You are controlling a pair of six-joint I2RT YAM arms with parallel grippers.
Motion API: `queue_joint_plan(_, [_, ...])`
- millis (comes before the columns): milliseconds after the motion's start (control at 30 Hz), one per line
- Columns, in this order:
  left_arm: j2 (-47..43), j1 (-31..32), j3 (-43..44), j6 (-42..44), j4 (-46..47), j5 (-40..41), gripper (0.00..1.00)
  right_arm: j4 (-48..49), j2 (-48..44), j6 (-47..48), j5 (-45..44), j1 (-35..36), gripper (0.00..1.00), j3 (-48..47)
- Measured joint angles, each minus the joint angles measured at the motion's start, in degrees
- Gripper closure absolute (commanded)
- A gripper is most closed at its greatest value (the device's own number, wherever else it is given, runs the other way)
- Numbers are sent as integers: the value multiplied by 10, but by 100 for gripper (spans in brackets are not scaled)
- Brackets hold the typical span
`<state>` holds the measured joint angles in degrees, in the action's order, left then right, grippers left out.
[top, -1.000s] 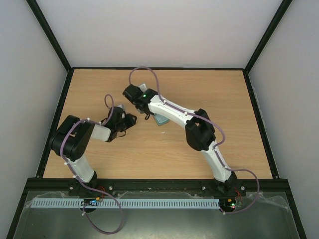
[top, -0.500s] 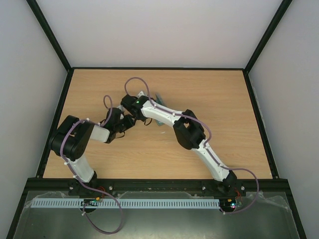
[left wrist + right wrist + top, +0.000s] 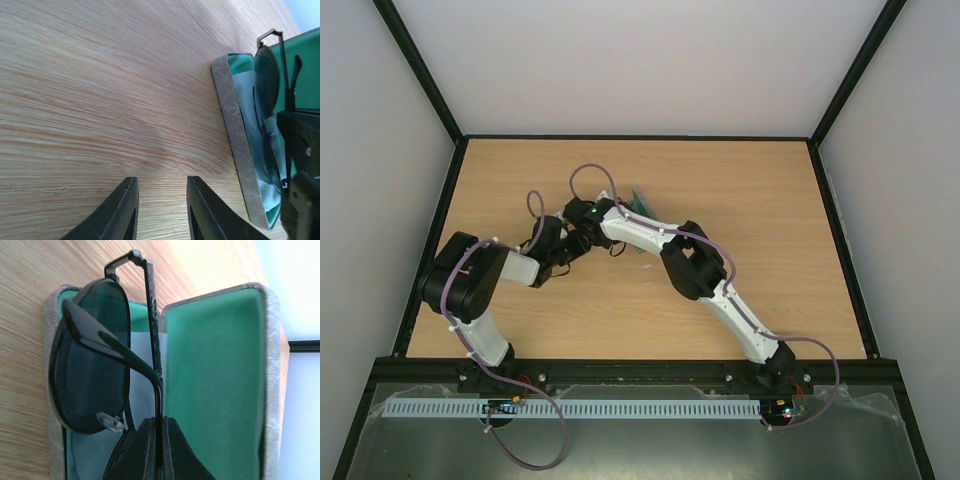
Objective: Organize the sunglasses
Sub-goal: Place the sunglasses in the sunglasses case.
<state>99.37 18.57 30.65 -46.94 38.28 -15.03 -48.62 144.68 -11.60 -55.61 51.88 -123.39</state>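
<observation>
Change: my right arm's wrist has drawn back toward the left hand since the earlier frame.
Right hand point(image 3: 160, 444): clenched on one temple arm of the sunglasses point(image 3: 92, 355).
Sunglasses: over the open case point(image 3: 215, 365) tray, long axis along the case's length, lenses away from the right hand.
Left hand point(image 3: 161, 210): released, low over the tabletop point(image 3: 100, 75).

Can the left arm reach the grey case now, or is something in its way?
Probably yes: only bare table lies between the left gripper and the grey wall of the case. The inside looks harder, since the right gripper holds the sunglasses over it.
</observation>
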Motion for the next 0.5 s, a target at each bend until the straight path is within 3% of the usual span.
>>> queue_joint_plan(133, [0, -3, -3, 0, 1, 0, 70, 0, 13, 2, 0, 0, 91, -2])
queue_joint_plan(300, [0, -3, -5, 0, 1, 0, 70, 0, 18, 1, -1, 0, 75, -3])
queue_joint_plan(500, [0, -3, -5, 0, 1, 0, 70, 0, 18, -3, -1, 0, 71, -5])
